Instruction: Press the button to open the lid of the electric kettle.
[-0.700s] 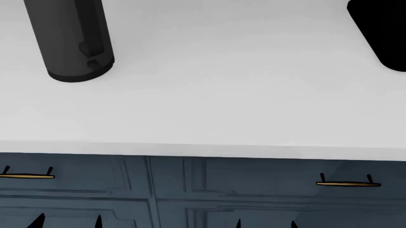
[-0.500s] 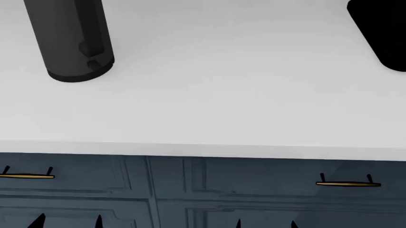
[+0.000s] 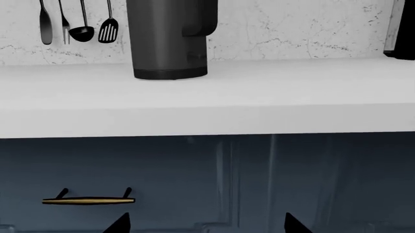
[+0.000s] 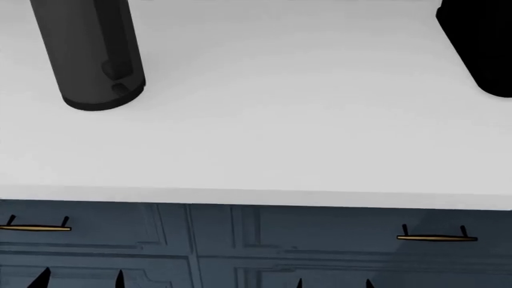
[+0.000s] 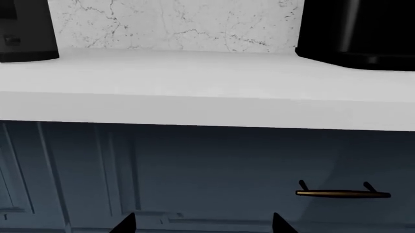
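Kettle first: the electric kettle [image 4: 92, 57] stands upright at the far left of the white countertop [image 4: 280, 120], a tall slim cylinder in smooth matte dark grey, with a black handle strip running down its side and a slightly wider black ring at its foot. Its top end runs off the edge of every view, so the lid and the button cannot be seen. In the left wrist view the same kettle [image 3: 170, 41] stands against a pale marbled wall [image 3: 292, 29] veined with thin grey cracks, and just beside it four dark utensils [image 3: 77, 22] hang in a row, a spoon, a fork, a ladle and a slotted turner. The countertop is plain, flat and unmarked, with a thick squared front edge. Below it run dark blue cabinet fronts [image 4: 240, 246] with raised panel mouldings and slender brass bar handles [image 4: 436, 237] on short black posts. At the far right of the counter, well apart from the kettle, sits a big black boxy appliance [image 4: 478, 45] with rounded corners and a glossy face. Both grippers hang low in front of the cabinets, beneath the counter edge and away from the kettle. Only the pointed black fingertips of the left gripper [image 3: 206, 224] and the right gripper [image 5: 202, 222] show, set wide apart with nothing between them
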### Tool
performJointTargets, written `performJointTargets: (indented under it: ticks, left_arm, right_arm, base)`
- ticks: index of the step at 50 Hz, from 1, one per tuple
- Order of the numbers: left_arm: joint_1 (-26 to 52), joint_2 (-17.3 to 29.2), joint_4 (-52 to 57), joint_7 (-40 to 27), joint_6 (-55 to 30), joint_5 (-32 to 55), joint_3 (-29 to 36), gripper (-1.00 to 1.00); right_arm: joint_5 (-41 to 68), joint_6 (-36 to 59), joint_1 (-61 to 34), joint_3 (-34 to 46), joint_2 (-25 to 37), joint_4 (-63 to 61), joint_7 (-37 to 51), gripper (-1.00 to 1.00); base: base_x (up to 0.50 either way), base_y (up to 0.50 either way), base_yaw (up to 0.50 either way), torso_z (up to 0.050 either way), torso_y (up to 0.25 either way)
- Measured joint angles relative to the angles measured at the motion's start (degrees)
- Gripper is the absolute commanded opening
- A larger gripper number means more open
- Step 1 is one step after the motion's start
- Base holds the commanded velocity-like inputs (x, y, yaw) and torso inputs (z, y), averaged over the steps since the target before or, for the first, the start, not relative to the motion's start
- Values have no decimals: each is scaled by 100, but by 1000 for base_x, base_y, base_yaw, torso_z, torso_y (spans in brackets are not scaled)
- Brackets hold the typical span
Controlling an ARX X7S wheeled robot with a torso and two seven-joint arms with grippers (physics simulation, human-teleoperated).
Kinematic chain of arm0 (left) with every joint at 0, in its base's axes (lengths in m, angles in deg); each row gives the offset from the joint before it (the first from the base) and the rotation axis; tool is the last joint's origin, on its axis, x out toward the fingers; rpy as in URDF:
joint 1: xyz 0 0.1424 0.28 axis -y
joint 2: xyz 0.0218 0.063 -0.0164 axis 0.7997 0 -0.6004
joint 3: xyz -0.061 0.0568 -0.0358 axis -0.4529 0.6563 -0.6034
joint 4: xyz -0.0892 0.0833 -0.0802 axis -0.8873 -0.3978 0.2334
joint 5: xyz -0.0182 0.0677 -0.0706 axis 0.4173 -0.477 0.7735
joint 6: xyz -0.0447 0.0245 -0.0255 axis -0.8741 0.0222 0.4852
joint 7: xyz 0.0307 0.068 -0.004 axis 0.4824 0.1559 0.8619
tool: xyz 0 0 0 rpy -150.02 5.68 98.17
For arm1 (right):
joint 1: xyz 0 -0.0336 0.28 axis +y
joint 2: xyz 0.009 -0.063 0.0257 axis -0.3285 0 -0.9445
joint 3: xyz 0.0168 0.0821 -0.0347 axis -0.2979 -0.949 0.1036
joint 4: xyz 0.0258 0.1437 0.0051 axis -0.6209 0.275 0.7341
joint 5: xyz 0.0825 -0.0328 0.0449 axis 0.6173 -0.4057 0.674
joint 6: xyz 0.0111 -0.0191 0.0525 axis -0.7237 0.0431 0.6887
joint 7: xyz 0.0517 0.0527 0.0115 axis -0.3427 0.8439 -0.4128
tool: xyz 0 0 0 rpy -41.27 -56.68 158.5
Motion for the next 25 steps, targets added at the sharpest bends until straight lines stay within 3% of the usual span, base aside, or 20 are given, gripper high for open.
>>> performJointTargets:
  ticks: [25]
  left_arm:
    - [18, 209, 7, -177, -14, -3, 279, 100]
  right_arm:
    - [88, 76, -23, 242, 186, 15, 195, 100]
  base:
    - [0, 0, 0, 50, 0]
